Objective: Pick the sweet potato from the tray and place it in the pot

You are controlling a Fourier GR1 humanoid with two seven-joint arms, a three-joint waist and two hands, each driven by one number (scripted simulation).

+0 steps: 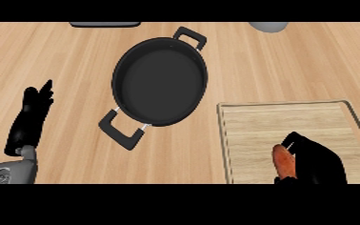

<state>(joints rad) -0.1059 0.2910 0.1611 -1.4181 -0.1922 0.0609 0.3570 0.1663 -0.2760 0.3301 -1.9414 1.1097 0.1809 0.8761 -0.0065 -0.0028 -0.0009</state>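
Note:
An orange-brown sweet potato (283, 162) lies on the light wooden tray (281, 119) near its lower edge. My right hand (316, 159) sits on the potato's right side, with its thumb and fingers curled round it and hiding part of it. The black two-handled pot (160, 81) stands to the left of the tray, with nothing inside. My left hand (32, 117) rests open at the left edge of the view, fingers pointing up, away from both.
A dark flat object (105, 24) lies at the counter's far edge, upper left. A grey rounded object (268, 26) shows at the top right. Bare wooden counter (70, 66) lies between my left hand and the pot.

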